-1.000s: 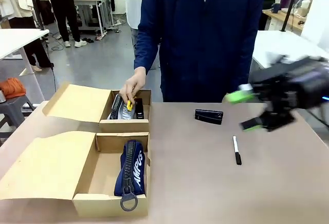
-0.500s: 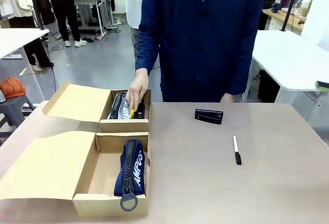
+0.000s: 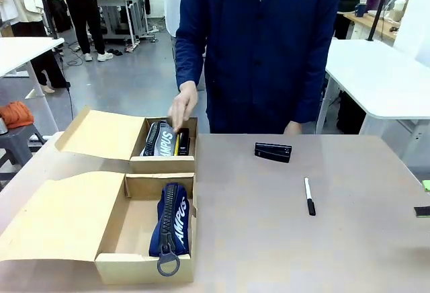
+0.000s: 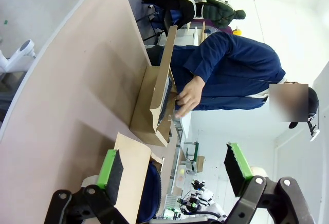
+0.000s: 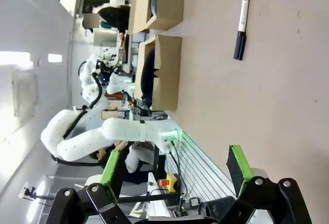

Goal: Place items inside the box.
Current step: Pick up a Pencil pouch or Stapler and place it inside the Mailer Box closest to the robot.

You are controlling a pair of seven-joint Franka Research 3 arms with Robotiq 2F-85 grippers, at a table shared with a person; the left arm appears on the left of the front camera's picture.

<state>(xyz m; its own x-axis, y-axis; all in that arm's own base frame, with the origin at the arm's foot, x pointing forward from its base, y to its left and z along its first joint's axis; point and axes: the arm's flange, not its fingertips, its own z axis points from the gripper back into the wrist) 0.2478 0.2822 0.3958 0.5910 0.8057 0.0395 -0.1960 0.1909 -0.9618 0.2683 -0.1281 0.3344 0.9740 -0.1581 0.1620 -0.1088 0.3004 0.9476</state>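
Front view: marker (image 3: pixel 309 196) and small black case (image 3: pixel 273 152) are left on the table (image 3: pixel 255 253), outside the near box (image 3: pixel 134 269) where the navy pouch (image 3: pixel 173 222) is lodged. Left gripper (image 4: pixel 174 167), right gripper (image 5: pixel 175 167): fingers apart, empty. Hazard: the marker could be rolled off if nudged.
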